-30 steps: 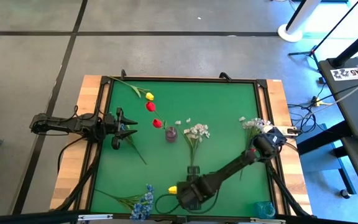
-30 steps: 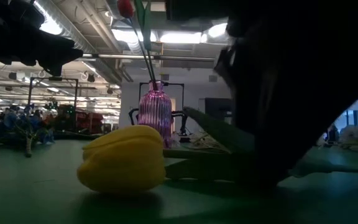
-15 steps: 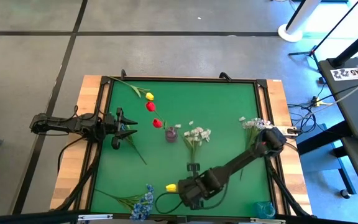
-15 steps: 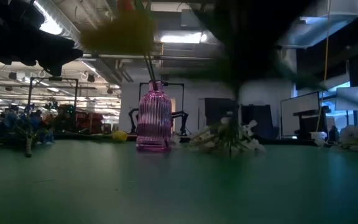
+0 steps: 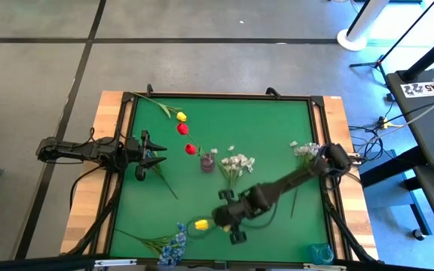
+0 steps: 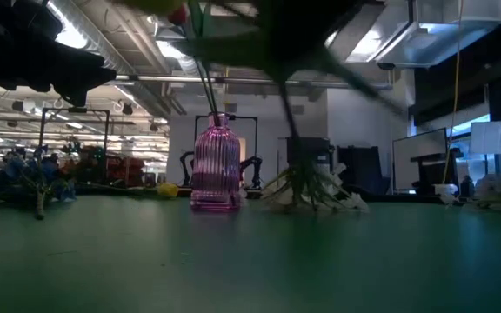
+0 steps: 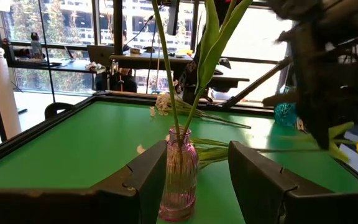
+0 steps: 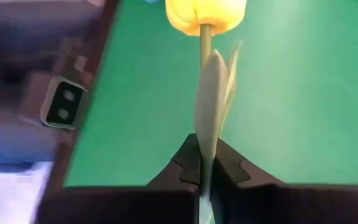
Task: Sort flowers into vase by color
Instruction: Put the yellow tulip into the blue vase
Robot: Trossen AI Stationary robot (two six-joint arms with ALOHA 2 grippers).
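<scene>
The right pincer (image 5: pixel 218 219) grips the thin green stem of a yellow tulip-like bud (image 5: pixel 201 224) and holds it above the green tabletop (image 5: pixel 270 135), near the blue clustered spray (image 5: pixel 173 242). The left pincer (image 5: pixel 159 154) stands open at the tabletop's left edge, facing the pink ribbed glass vase (image 5: pixel 207 162) that holds 2 red tulip buds (image 5: pixel 190 149).

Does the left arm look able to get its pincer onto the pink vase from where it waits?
Probably yes. The left pincer stands open, and the pink vase sits straight ahead between its fingers in the left wrist view, with bare green mat between. The right pincer, shut on a yellow tulip, is off to the side.
</scene>
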